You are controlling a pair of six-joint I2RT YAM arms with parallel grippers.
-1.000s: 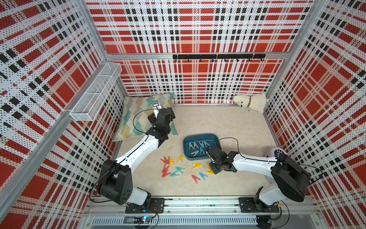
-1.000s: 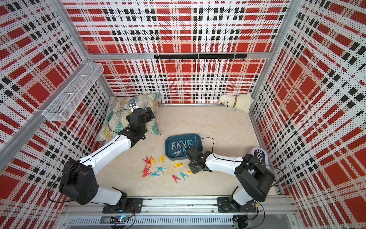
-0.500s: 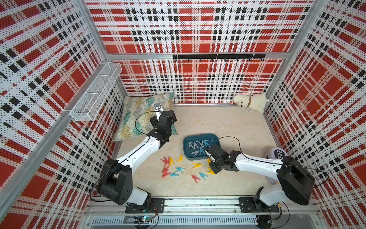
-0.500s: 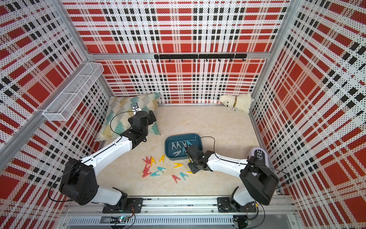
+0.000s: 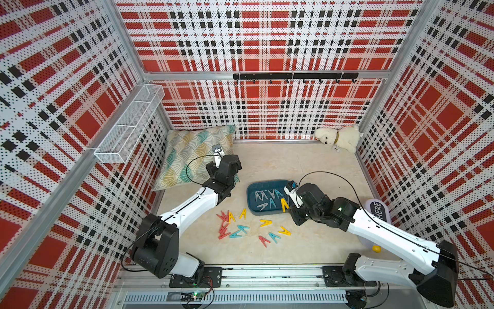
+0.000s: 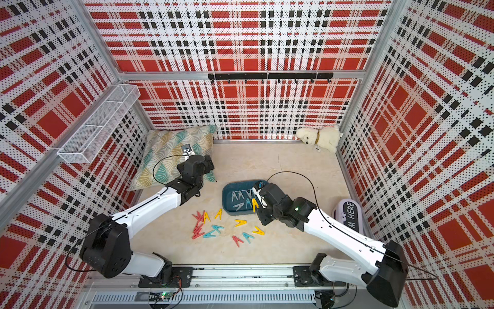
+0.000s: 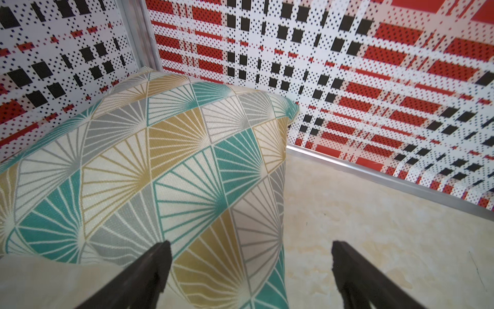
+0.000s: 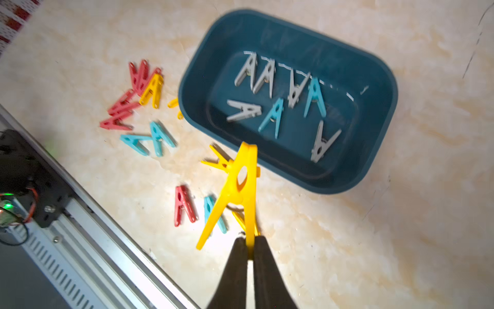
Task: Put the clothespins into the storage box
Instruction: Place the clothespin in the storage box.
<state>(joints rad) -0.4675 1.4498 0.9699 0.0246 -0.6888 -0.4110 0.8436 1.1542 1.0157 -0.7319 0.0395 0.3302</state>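
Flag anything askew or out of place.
The right tool pinches the yellow clothespin by one leg tip only, so it hangs skewed near the rim of the storage box. Nothing looks damaged.

Right gripper (image 6: 257, 208) holds a yellow clothespin (image 6: 254, 203) above the storage box's (image 6: 224, 195) near edge; loose clothespins (image 6: 217, 228) lie scattered just beside it.

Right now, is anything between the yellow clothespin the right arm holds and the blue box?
Nothing visible. The right fingers pinch one leg of the yellow clothespin, held above the table beside the box. Only its low wall lies ahead; the grey and blue clothespins inside leave bare floor.
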